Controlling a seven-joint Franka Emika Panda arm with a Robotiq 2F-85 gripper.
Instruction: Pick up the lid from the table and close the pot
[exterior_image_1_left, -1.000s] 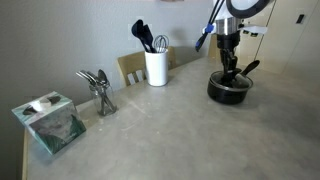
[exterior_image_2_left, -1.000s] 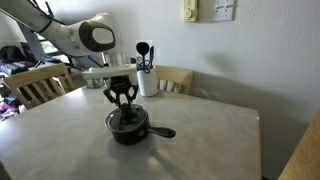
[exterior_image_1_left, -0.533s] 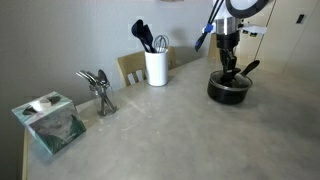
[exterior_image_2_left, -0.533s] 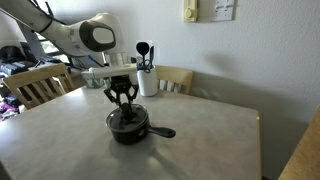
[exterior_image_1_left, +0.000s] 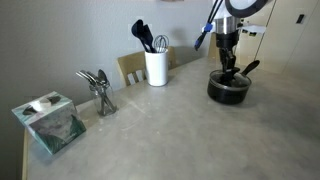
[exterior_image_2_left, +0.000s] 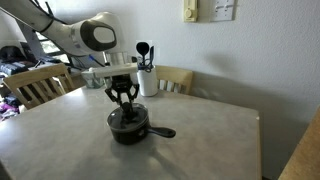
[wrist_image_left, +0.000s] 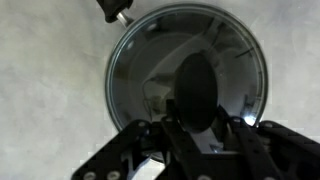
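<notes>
The black pot stands on the grey table with its long handle pointing sideways. It also shows in an exterior view. The glass lid with its metal rim lies on the pot and covers the opening. My gripper stands straight above it, fingers closed on the lid's black knob. It shows in both exterior views.
A white utensil holder with black utensils stands at the table's back edge. A bunch of metal cutlery and a tissue box sit further along. Wooden chairs stand around the table.
</notes>
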